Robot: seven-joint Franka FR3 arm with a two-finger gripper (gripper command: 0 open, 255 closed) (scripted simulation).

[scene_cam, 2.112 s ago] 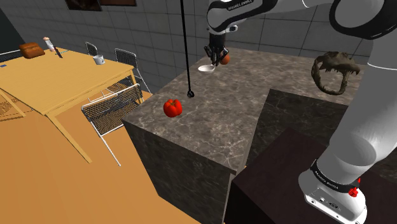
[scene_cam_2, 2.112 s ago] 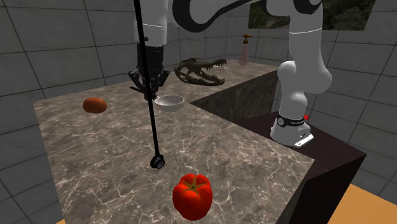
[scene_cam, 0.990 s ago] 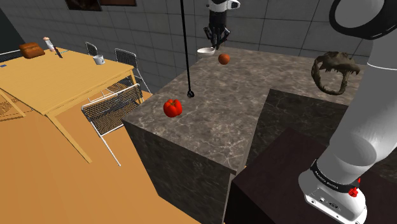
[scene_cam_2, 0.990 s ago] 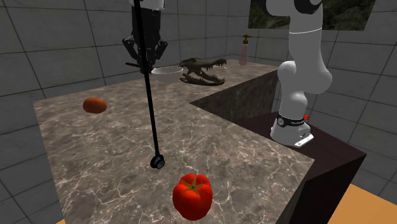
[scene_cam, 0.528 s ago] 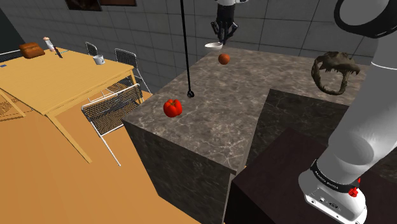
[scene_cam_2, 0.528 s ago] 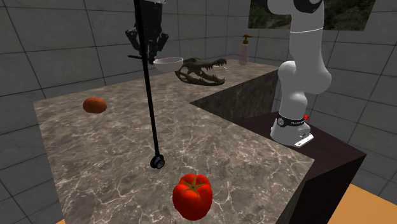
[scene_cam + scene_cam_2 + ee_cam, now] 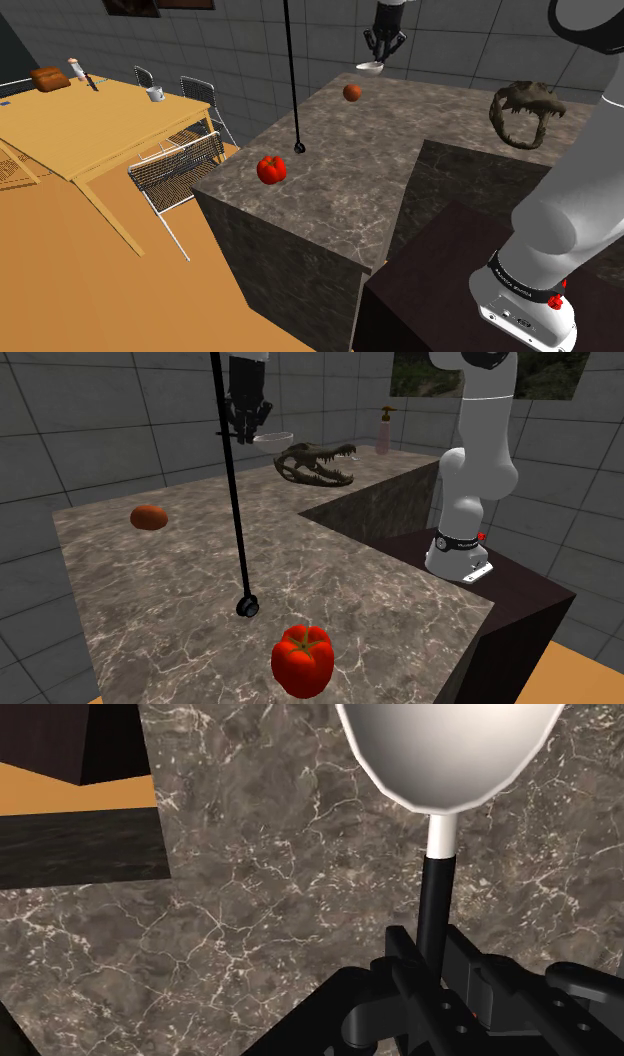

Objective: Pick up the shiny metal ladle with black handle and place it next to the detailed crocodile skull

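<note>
1. Dark marbled stone tops an L-shaped counter point(image 7: 330, 200) in a room with grey tiled walls. The robot's dark stand point(image 7: 430, 290) sits in the notch of the L and carries the base of the white arm point(image 7: 480, 462)
2. High over the far part of the counter, the gripper point(image 7: 383, 55) points downward with its claw closed on the black handle of the ladle point(image 7: 370, 67). The pale bowl hangs just below the fingertips
3. The ladle is clear of the stone. In the second exterior view its bowl point(image 7: 272, 438) hangs in the air just above and to the left of the back of the crocodile skull point(image 7: 317, 464), without touching it. The gripper point(image 7: 247, 430) is beside the bowl
4. The skull lies on the counter with its toothed snout toward the second exterior view's right. In the shoulder view it point(image 7: 525, 110) lies well to the right of the held ladle
5. From the wrist, the black handle runs between the two fingers point(image 7: 470, 969) of the gripper point(image 7: 432, 954), which clasp it. A white neck and the rounded bowl point(image 7: 445, 749) lie beyond, with marble below
6. An orange-red round fruit point(image 7: 352, 92) and a red bell pepper point(image 7: 270, 168) rest on the counter. A thin black rod point(image 7: 293, 90) stands nearly upright between them, its ringed lower end on the stone
7. A soap dispenser point(image 7: 383, 430) stands by the wall behind the skull
8. At the shoulder view's left is a wooden table point(image 7: 90, 125) with wire chairs point(image 7: 175, 170), a mug point(image 7: 155, 93) and a loaf point(image 7: 48, 77)
</note>
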